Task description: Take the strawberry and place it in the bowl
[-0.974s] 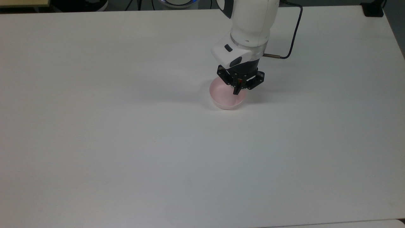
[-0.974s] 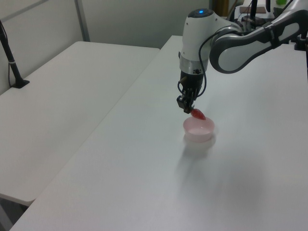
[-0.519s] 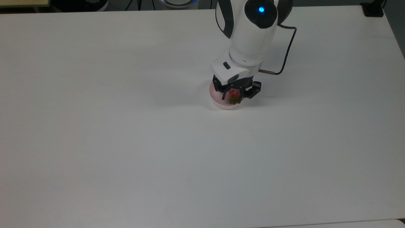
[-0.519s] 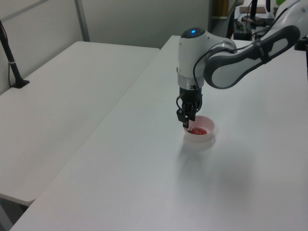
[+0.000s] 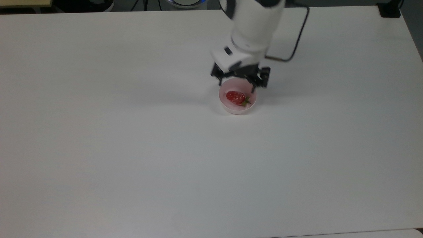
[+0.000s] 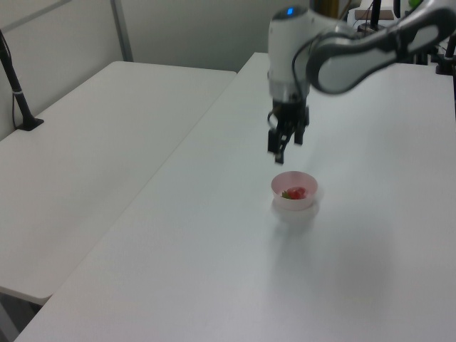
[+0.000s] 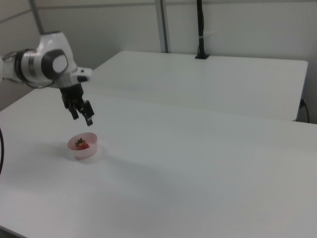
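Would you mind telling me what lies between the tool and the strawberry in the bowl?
Nothing. In the left view, the open tool hangs above the strawberry lying in the bowl, with only bare air between them.

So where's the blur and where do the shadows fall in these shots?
Top view: the arm is motion-smeared while the strawberry in the bowl stays crisp, and soft shadow spreads on the table beside the bowl. Left view: the gripper looks streaked. Right view: faint shadow beside the bowl.
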Robot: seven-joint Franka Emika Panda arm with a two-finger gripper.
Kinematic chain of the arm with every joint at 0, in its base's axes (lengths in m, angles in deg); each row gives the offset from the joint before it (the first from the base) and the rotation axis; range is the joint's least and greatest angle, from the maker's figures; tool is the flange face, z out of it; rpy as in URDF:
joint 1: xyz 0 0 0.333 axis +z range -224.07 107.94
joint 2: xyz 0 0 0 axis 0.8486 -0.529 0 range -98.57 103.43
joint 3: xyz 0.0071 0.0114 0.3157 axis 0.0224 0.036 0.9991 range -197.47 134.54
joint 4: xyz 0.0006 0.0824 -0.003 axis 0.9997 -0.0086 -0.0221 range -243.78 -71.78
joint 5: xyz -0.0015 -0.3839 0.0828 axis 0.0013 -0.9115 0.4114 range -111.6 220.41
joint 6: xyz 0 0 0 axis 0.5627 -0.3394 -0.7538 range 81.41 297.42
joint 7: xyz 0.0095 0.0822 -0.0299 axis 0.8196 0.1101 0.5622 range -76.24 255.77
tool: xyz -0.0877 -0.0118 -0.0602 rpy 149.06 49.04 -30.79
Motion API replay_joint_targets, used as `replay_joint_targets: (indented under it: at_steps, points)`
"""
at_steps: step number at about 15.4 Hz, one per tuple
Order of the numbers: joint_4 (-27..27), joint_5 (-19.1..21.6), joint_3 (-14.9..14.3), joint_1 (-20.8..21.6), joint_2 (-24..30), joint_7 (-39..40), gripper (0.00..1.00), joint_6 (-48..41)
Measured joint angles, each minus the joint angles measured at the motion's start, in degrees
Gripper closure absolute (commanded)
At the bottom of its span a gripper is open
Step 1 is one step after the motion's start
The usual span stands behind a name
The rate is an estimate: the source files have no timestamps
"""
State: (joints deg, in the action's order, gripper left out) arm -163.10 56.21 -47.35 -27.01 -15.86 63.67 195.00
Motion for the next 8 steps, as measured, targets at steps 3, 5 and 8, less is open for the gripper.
replay_joint_targets:
  at_steps: [3,5,8]
  points:
    - [0.3,-0.7,3.7,-7.1,6.8,9.0,0.00,-7.9]
    - [0.2,-1.2,5.9,-12.5,10.8,16.6,0.00,-10.5]
    - [0.0,-1.2,6.5,-17.0,13.5,20.9,0.00,-10.8]
